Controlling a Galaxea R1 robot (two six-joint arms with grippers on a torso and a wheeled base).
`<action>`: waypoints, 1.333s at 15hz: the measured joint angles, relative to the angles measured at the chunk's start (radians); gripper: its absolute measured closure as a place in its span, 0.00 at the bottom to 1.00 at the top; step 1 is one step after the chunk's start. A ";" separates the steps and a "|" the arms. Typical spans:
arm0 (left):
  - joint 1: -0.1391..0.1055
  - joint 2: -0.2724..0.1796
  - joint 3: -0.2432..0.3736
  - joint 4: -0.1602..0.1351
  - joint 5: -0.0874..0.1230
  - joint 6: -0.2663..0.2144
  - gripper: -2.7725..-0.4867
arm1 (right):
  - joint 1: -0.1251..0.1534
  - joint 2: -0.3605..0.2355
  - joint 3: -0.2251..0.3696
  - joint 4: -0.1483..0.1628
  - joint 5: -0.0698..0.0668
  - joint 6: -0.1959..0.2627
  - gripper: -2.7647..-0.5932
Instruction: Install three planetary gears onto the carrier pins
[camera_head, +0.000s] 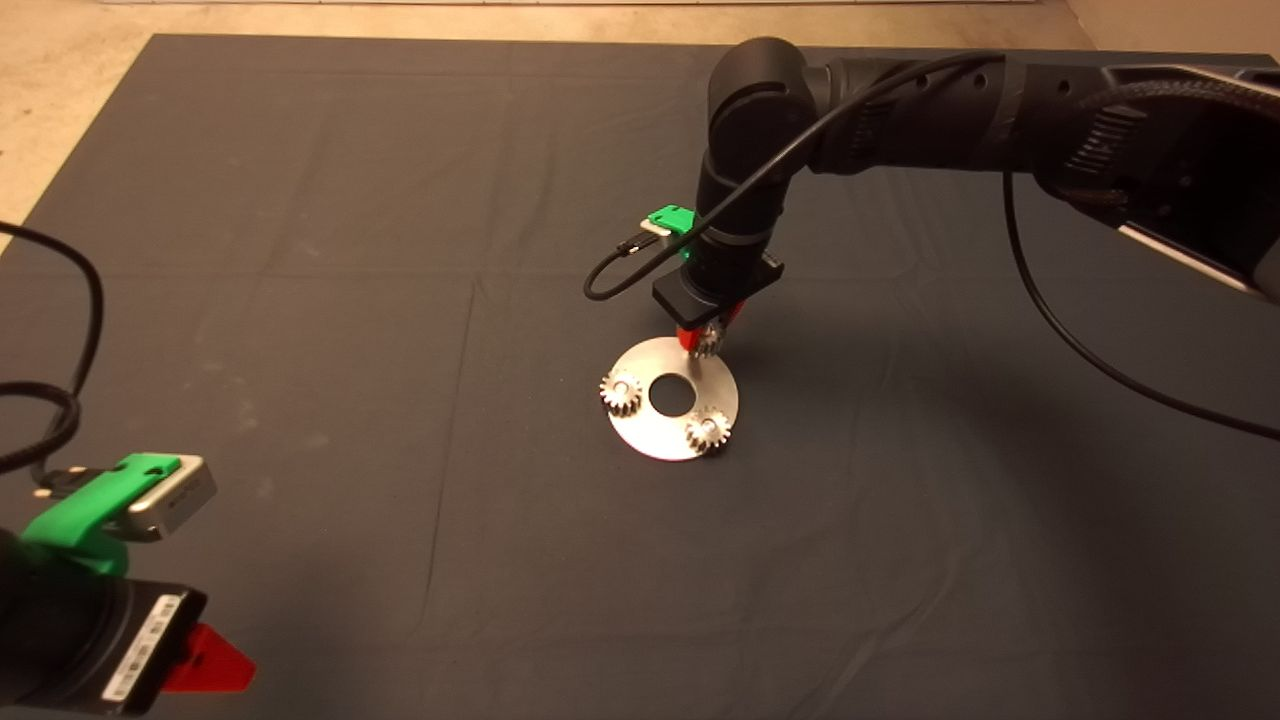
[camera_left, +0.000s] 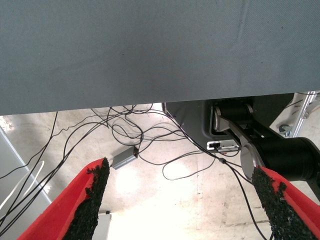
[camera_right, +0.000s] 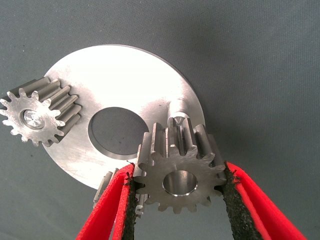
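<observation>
The shiny round carrier disc (camera_head: 660, 440) lies mid-mat. Two planetary gears (camera_head: 621, 393) (camera_head: 708, 431) sit on carrier pins at its left and near-right rim. My right gripper (camera_head: 704, 338) hangs over the disc's far rim, shut on the third gear (camera_right: 179, 177), which it holds by its toothed sides just above the disc. In the right wrist view the bare pin (camera_right: 177, 111) stands just beyond the held gear, not inside its bore. One seated gear (camera_right: 37, 117) shows fully. The other (camera_right: 106, 182) is mostly hidden behind a finger. My left gripper (camera_head: 215, 662) is parked at the lower left, open.
The dark mat (camera_head: 300, 300) covers the table, with bare floor beyond its far and left edges. The right arm's black cable (camera_head: 1060, 330) loops over the mat's right side. The left wrist view shows the mat's edge (camera_left: 150, 100), floor cables and a small grey box (camera_left: 124, 158).
</observation>
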 joint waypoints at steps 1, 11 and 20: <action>0.000 -0.001 0.000 -0.001 0.000 0.000 0.32 | 0.000 0.000 0.000 0.000 0.000 0.000 0.78; 0.000 -0.019 0.000 -0.011 0.000 0.000 0.32 | 0.000 0.009 0.000 0.000 -0.001 0.000 0.78; 0.000 -0.019 0.000 -0.011 0.000 0.000 0.32 | 0.000 0.009 -0.010 -0.001 -0.001 -0.003 0.78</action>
